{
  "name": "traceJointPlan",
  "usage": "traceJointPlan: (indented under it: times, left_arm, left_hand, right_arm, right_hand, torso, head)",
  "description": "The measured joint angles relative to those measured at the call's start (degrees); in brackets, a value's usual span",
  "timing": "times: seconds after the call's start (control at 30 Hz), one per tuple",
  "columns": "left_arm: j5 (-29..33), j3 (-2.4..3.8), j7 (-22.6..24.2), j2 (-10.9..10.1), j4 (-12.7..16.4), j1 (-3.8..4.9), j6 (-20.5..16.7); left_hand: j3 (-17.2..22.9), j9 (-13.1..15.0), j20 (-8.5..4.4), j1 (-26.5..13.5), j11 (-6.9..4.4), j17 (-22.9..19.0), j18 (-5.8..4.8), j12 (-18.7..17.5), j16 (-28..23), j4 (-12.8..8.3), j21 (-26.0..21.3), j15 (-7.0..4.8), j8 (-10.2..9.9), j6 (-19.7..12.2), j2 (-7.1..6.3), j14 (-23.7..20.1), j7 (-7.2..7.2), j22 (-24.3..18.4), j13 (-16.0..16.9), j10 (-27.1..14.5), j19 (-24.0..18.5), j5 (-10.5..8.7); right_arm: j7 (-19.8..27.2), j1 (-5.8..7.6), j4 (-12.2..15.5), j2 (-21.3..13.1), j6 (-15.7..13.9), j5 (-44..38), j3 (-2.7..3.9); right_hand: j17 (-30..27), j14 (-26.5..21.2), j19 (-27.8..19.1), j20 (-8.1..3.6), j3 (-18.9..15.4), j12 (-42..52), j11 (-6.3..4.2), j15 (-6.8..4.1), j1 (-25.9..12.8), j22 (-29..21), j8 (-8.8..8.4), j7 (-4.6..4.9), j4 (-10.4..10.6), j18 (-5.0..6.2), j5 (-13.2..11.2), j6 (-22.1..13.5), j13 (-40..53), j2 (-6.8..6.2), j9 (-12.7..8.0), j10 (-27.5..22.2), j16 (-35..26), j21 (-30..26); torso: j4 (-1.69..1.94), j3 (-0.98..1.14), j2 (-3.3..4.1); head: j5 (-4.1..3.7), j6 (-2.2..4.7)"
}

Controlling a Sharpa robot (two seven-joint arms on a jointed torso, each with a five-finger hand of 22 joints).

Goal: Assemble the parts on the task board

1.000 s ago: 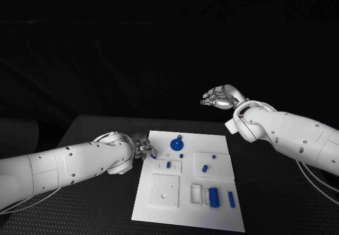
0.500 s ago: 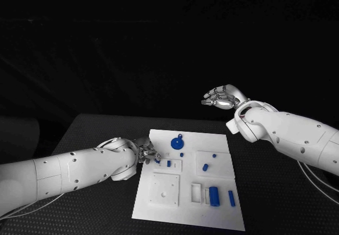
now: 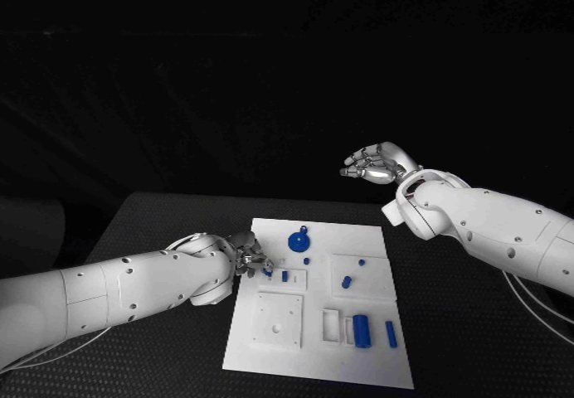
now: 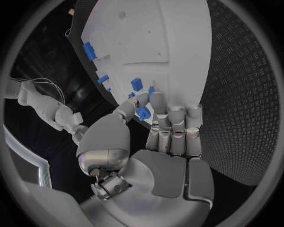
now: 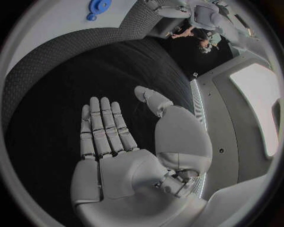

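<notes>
The white task board lies in the middle of the black table. On it I see a blue round disc, several small blue pegs such as the one at the centre right, and a thick blue cylinder beside a slim one. My left hand is at the board's left edge. It pinches a small blue part between thumb and fingers, just over the board. My right hand is raised high beyond the board's far right corner, palm flat, fingers straight, holding nothing.
Black textured table surface surrounds the board on all sides. A raised white square plate and a small white frame sit on the board's near half. The blue disc also appears far off in the right wrist view.
My left hand has shifted slightly right and toward me along the board's left edge, keeping the small blue part. The right hand has stayed put.
</notes>
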Motion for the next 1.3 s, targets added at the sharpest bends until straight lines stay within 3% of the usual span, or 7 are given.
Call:
traceJointPlan:
  times: [0.37,1.3]
  left_arm:
    - [-0.4,0.00,0.0,0.3,-0.6,-0.43,0.2]
    - [-1.3,0.10,0.1,0.8,-0.9,-0.38,2.4]
  left_hand:
    - [0.0,0.0,0.01,-0.1,-0.36,0.2,0.16,0.6,0.3,0.0,0.2,-0.11,0.0,0.1,0.14,0.1,-0.05,0.0,0.4,0.1,0.0,-0.90]
    - [-0.1,0.0,0.10,-0.2,-0.36,0.4,0.09,0.8,0.4,0.1,0.2,-0.19,0.0,0.1,0.17,0.0,-0.13,0.0,0.6,0.1,-0.1,-1.40]
  right_arm:
    - [0.0,0.00,0.0,0.0,0.0,0.0,0.00]
    - [-0.1,-0.01,0.0,0.1,0.0,0.0,0.00]
  right_hand:
    - [0.0,0.0,0.0,0.00,0.0,0.0,0.00,0.00,0.0,0.1,0.00,0.00,0.0,0.01,0.0,0.0,0.0,0.00,0.0,0.0,0.0,0.0]
    - [-0.1,-0.2,0.0,0.00,0.0,0.0,0.00,-0.20,0.0,0.2,0.00,0.00,0.0,0.01,0.4,0.0,0.0,0.00,0.0,0.0,0.0,-0.2]
  torso:
    - [0.04,-0.05,-0.01]
    - [0.03,-0.03,-0.02]
  head:
    - [-0.16,-0.29]
    - [-0.02,-0.35]
